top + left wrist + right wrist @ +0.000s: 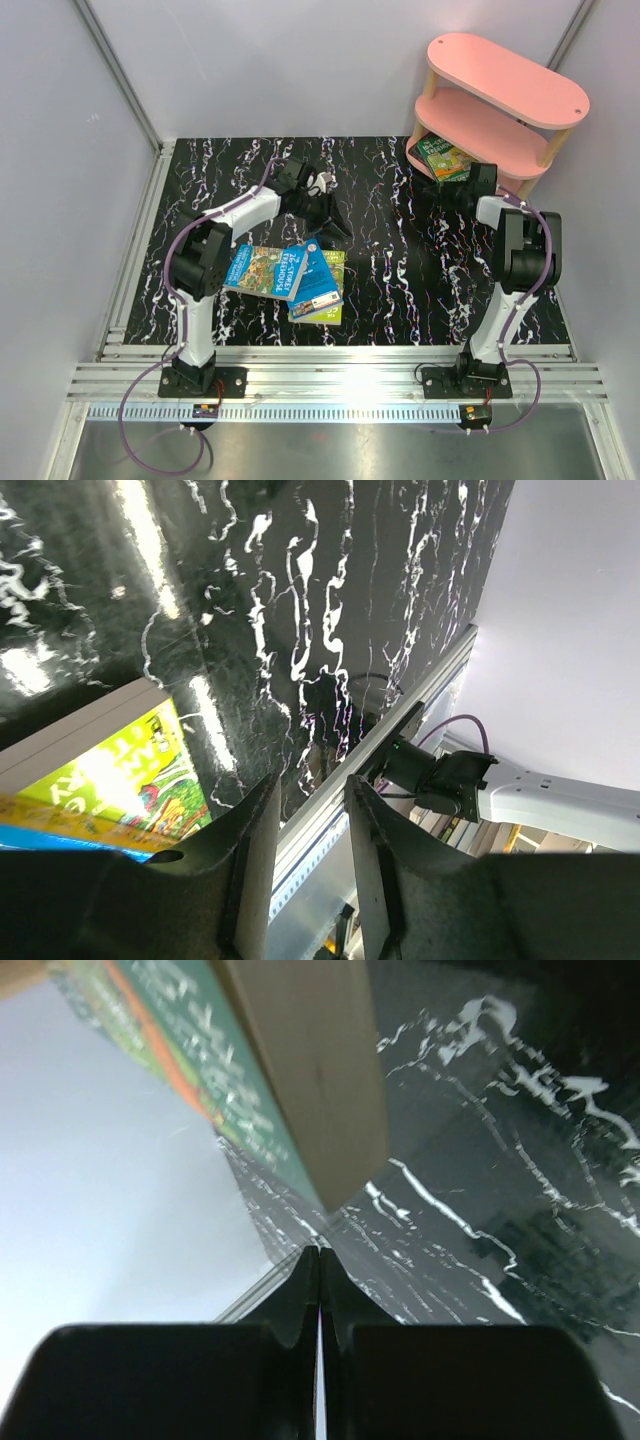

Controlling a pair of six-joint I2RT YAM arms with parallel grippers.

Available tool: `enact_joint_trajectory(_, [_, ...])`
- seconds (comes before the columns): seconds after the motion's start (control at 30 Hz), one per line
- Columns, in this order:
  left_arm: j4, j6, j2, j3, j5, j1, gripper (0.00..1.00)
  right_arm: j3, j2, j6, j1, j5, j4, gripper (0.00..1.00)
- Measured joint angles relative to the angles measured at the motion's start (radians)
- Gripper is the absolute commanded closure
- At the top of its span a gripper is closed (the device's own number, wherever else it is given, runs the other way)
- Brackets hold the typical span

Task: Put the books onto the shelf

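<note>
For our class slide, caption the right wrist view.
Shut black right gripper facing the cream page edge of a green paperback book; black white-veined tabletop behind.

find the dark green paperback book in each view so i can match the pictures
Top external: the dark green paperback book is at the upper right, on the lowest board of the pink three-tier shelf.
Left wrist: not in it.
Right wrist: the book is at the top, left of centre, with its green cover and cream page edge showing.
Shared landmark: the black white-veined marble table top, in all three views.

Shelf (505, 75) pink, table (400, 290) black with white veins; blue books (265, 270), a yellow-green book (337, 264), a green book (445, 160).
</note>
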Motion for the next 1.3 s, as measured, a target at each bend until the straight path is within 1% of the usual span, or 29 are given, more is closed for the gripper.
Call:
enact_joint_trajectory(0.3, [-0.010,0.000,-0.018,-0.014,-0.020,0.021,0.65,0.132,0.027,-0.090,0.000,0.059,-0.174,1.00])
enact_joint_trajectory(0.5, [-0.012,0.000,-0.019,-0.014,-0.026,0.021,0.65,0.284,0.079,-0.171,-0.001,0.122,-0.356,1.00])
enact_joint_trajectory(0.7, [-0.031,0.000,-0.019,-0.014,-0.037,0.021,0.66,0.368,0.127,-0.229,-0.001,0.176,-0.508,1.00])
enact_joint_trajectory(0.83, [-0.036,0.000,-0.019,-0.014,-0.043,0.021,0.66,0.403,0.148,-0.264,-0.001,0.204,-0.569,1.00])
enact_joint_trajectory(1.07, [-0.049,-0.001,-0.019,-0.014,-0.048,0.021,0.67,0.444,0.155,-0.323,-0.001,0.264,-0.625,1.00])
enact_joint_trajectory(1.3, [-0.050,-0.002,-0.019,-0.014,-0.052,0.021,0.67,0.517,0.188,-0.341,0.000,0.315,-0.718,1.00])
